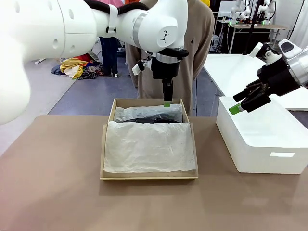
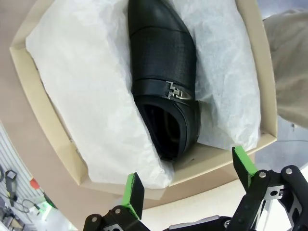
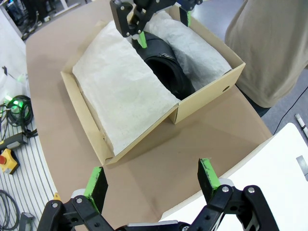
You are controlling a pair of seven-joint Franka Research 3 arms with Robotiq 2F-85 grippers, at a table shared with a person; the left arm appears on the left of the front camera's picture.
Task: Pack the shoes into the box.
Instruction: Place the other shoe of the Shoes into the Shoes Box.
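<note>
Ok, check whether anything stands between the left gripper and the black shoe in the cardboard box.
Nothing visible does. The open left gripper hangs near the heel end of the glossy black leather shoe, which lies uncovered in the tan cardboard box. The white tissue paper lies beside it, not over it.

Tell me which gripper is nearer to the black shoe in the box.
Left. The left gripper hangs open directly above the shoe, over the far part of the box. The right gripper, open too, is off to the side by the white bin.
</note>
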